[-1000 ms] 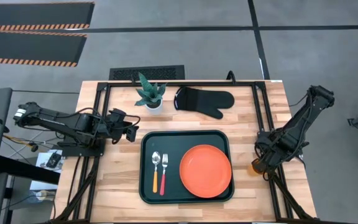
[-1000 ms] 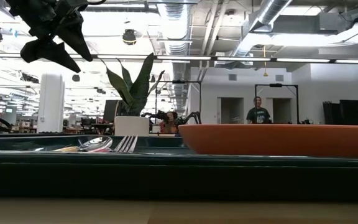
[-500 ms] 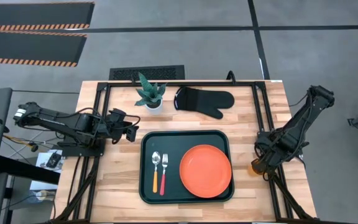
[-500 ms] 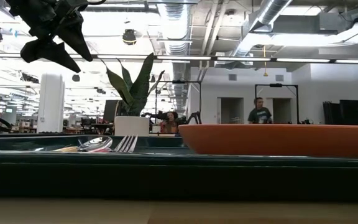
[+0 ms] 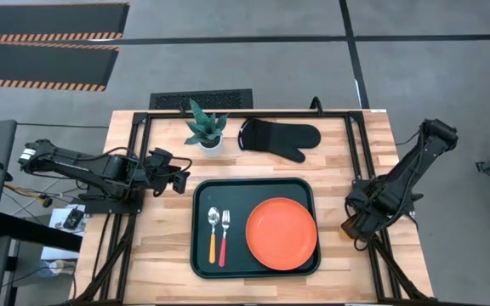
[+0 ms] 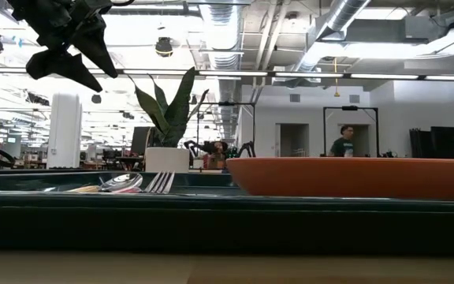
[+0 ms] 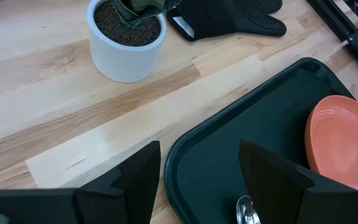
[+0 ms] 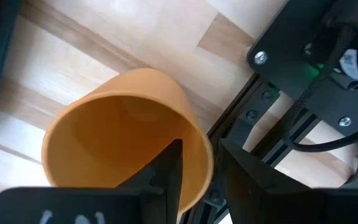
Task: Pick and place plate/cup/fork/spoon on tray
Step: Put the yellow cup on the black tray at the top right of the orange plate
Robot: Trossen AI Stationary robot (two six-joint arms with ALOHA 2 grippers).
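Seen from the high camera, the pale wooden desk (image 5: 160, 246) carries a large dark green-black rectangular tray with rounded corners (image 5: 256, 227) at its middle. On the tray lie a wide round orange-red plate (image 5: 281, 234), a slim fork with silver tines and a red handle (image 5: 225, 237), and just beside it a slim spoon with a silver bowl and an orange-yellow handle (image 5: 213, 235). Behind the tray sit a black oven mitt (image 5: 280, 139) and a small green plant in a white pot (image 5: 206, 128). The left tool (image 5: 180, 177) hovers near the tray's far left corner. The right tool (image 5: 353, 226) is low at the desk's right side, well apart from the tray's right rim; the cup is hidden under it in this view.

At desk height, the tray rim (image 6: 132, 197) runs across the picture, with the plate (image 6: 353, 177) rising above it and the fork tines (image 6: 160, 182) and spoon bowl (image 6: 120, 182) showing on the left. A person (image 6: 343, 143) stands far back in the room.

From the left wrist, the left tool (image 7: 197, 180) stands spread open over the tray corner (image 7: 229, 155), holding nothing.

From the right wrist, a small orange-yellow cylindrical cup (image 8: 123, 134) stands on the desk, and the right tool (image 8: 201, 165) has one finger inside the cup and one outside, straddling the wall. Whether the fingers press the wall cannot be told.
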